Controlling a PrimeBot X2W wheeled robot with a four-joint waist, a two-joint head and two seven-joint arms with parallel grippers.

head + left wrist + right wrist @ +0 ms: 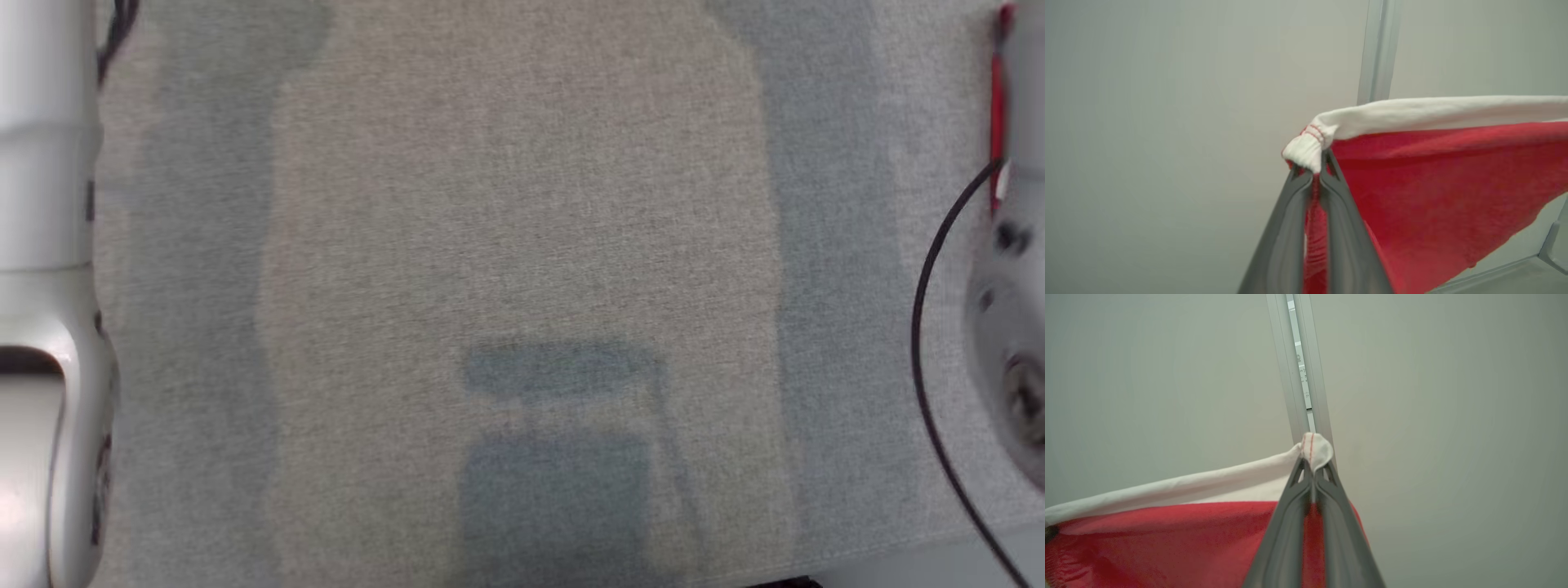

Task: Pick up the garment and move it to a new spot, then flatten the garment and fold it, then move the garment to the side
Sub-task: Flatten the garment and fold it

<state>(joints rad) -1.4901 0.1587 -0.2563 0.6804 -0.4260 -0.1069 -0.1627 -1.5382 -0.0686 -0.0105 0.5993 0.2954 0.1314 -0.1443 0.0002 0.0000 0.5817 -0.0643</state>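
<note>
The left forearm (41,204) is a glossy, pale silver tube with a ring seam. The rounded pale-grey right arm housing (1012,343) shows dark spots, and a thin black cable (916,327) curves beside it. The left gripper (1314,169) and right gripper (1312,467) have long, dark-grey, tapering fingers (1286,228).

Light is soft, even and fairly bright. The head view is smeared by motion blur. Broad bluish shadows band the grey woven cloth surface (522,204) at left and right, and a darker blocky shadow (555,465) sits low at centre. A sheen runs down the glossy white arm (37,163). In the wrist views the left gripper (1317,167) and right gripper (1312,467) blur toward the bottom edge. The red fleece garment with a white hem (1433,183) looks slightly soft, and the plain pale wall (1453,416) dims toward the corners.
</note>
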